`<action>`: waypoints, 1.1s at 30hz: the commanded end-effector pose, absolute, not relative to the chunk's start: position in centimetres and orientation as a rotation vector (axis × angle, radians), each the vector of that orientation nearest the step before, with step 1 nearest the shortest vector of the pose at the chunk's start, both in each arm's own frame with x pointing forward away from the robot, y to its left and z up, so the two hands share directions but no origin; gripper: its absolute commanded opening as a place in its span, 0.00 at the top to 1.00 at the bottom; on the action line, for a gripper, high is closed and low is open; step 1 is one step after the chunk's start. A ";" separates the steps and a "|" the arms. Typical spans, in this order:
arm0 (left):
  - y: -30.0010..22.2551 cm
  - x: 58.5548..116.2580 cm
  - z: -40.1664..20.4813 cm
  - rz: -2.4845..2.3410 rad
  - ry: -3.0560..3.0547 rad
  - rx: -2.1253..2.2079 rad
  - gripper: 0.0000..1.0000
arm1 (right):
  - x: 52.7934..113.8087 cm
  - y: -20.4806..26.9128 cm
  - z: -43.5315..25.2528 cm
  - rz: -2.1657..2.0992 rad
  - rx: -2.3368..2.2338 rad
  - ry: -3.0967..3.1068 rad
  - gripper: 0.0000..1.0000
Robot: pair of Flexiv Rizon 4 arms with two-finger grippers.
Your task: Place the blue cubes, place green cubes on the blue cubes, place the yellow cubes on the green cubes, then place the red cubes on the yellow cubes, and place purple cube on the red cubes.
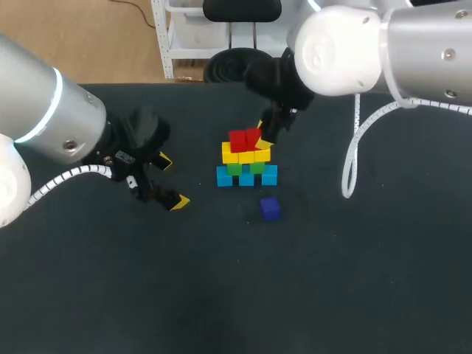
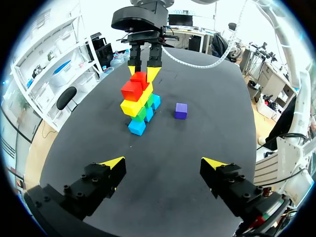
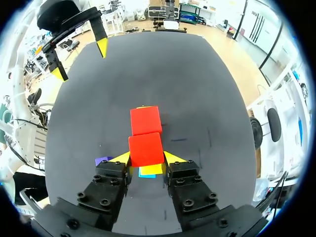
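A stack stands mid-table: blue cubes (image 1: 247,177) at the bottom, then green cubes (image 1: 245,168), then yellow cubes (image 1: 245,155). One red cube (image 3: 145,120) rests on the yellow layer. My right gripper (image 3: 146,158) is shut on a second red cube (image 3: 146,149), which is beside the first and level with it, over the stack. The purple cube (image 1: 270,208) lies on the table just in front of the stack. My left gripper (image 1: 171,181) hangs open and empty, left of the stack, which is ahead of it (image 2: 163,165).
The black table (image 1: 332,280) has bare surface in front of and to both sides of the stack. A white cable (image 1: 354,155) loops down from my right arm, right of the stack.
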State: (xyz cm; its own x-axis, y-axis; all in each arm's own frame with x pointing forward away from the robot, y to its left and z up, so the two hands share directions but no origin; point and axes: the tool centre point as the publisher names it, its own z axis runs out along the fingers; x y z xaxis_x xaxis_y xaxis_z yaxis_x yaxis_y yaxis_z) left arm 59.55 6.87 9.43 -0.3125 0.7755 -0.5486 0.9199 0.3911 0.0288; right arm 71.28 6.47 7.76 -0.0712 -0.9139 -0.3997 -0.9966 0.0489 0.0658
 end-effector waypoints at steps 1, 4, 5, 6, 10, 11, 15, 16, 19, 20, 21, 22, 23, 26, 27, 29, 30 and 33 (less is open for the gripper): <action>6.8 59.5 9.4 -0.396 2.175 1.449 0.00 | 71.4 6.6 7.8 0.481 -1.954 2.077 1.00; 6.8 59.5 9.4 -0.396 2.175 1.449 0.00 | 71.4 6.6 7.8 0.480 -1.954 2.076 1.00; 6.8 59.5 9.4 -0.396 2.175 1.449 0.00 | 71.4 6.6 7.8 0.479 -1.954 2.076 1.00; 6.8 59.5 9.4 -0.396 2.175 1.449 0.00 | 71.4 6.6 7.8 0.477 -1.952 2.077 0.99; 6.8 59.5 9.4 -0.396 2.175 1.449 0.00 | 71.4 6.6 7.8 0.470 -1.949 2.078 0.80; 6.8 59.5 9.4 -0.396 2.175 1.449 0.00 | 71.4 6.6 7.8 0.468 -1.948 2.078 0.76; 6.8 59.5 9.4 -0.396 2.175 1.449 0.00 | 71.5 6.6 7.8 0.460 -1.948 2.079 0.59; 6.8 59.5 9.4 -0.396 2.175 1.449 0.00 | 71.5 6.6 7.8 0.459 -1.947 2.079 0.56; 6.8 59.5 9.4 -0.396 2.175 1.449 0.00 | 71.4 6.6 7.8 0.456 -1.948 2.079 0.55; 6.8 59.5 9.4 -0.396 2.175 1.449 0.00 | 71.4 6.5 7.8 0.455 -1.949 2.079 0.53; 6.8 59.5 9.4 -0.396 2.175 1.449 0.00 | 71.4 6.5 7.8 0.455 -1.949 2.079 0.53; 6.8 59.5 9.4 -0.396 2.175 1.449 0.00 | 71.4 6.5 7.8 0.455 -1.949 2.079 0.53; 6.8 59.5 9.4 -0.396 2.175 1.449 0.00 | 71.4 6.5 7.8 0.455 -1.949 2.078 0.53; 6.8 59.5 9.4 -0.396 2.175 1.449 0.00 | 71.4 6.4 7.9 0.455 -1.949 2.078 0.52; 6.8 59.5 9.4 -0.396 2.175 1.449 0.00 | 71.4 6.4 7.9 0.455 -1.948 2.077 0.52; 6.8 59.5 9.4 -0.396 2.175 1.449 0.00 | 71.5 6.3 7.9 0.454 -1.947 2.078 0.52; 6.8 59.5 9.4 -0.396 2.175 1.449 0.00 | 71.5 6.3 7.9 0.453 -1.946 2.078 0.51; 6.8 59.5 9.4 -0.396 2.175 1.449 0.00 | 71.7 6.1 8.2 0.448 -1.944 2.078 0.51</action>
State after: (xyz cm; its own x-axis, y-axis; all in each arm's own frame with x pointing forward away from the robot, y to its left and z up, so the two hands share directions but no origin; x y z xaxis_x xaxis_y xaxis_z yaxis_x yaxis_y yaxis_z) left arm 59.55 6.87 9.43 -0.3125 0.7755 -0.5486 0.9199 0.3911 0.0288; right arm 71.78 6.27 7.97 -0.0694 -0.9177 -0.3911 -0.9973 0.0543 0.0496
